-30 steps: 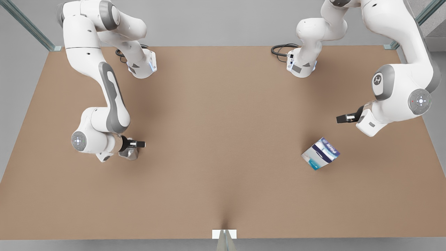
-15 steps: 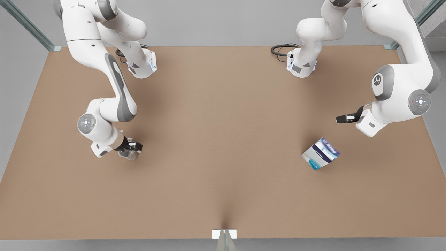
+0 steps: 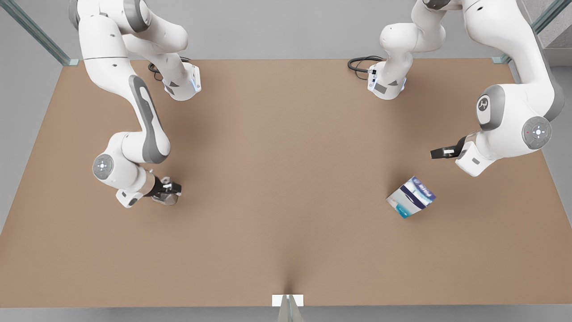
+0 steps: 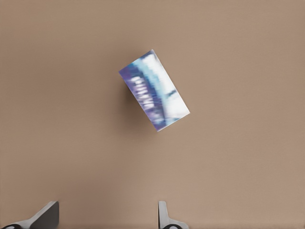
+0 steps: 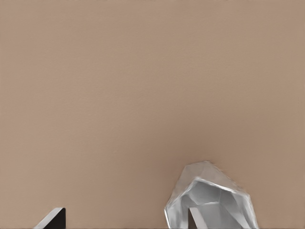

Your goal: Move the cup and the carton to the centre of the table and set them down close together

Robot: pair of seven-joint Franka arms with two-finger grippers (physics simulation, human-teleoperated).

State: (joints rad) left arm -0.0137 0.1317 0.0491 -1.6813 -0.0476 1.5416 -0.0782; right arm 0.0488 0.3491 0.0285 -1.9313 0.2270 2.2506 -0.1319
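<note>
**Cup and carton far apart on a bare brown table**

The table (image 3: 286, 188) is a broad, plain matte light-brown rectangle under soft, even light, with faint shadows pooled beneath the arms. A flat grey floor surrounds it. Glassy green-edged struts meet the far corners, and a similar strut rises from a small white bracket (image 3: 288, 300) at the middle of the near edge. Two white arm bases stand along the far edge, each with a loop of black cable (image 3: 359, 65) beside it.

The cup (image 3: 169, 199), grey-silver and faceted, sits on the table toward the front view's left. The right gripper (image 3: 170, 190) is low over it. In the right wrist view one dark finger (image 5: 194, 217) reaches down inside the cup's (image 5: 209, 200) hollow and the other finger stands well clear on the bare tabletop, so the jaws are spread with the cup wall between them; no squeeze on the wall can be seen.

The carton (image 3: 411, 197), white with dark blue stripes and teal print, lies on the table toward the front view's right, turned at an angle to the table edges. The left gripper (image 3: 442, 152) hangs above the surface near it, toward the far side, not touching. In the left wrist view its two grey fingertips (image 4: 166, 217) are set wide apart, with the carton (image 4: 155, 90) ahead of them.
</note>
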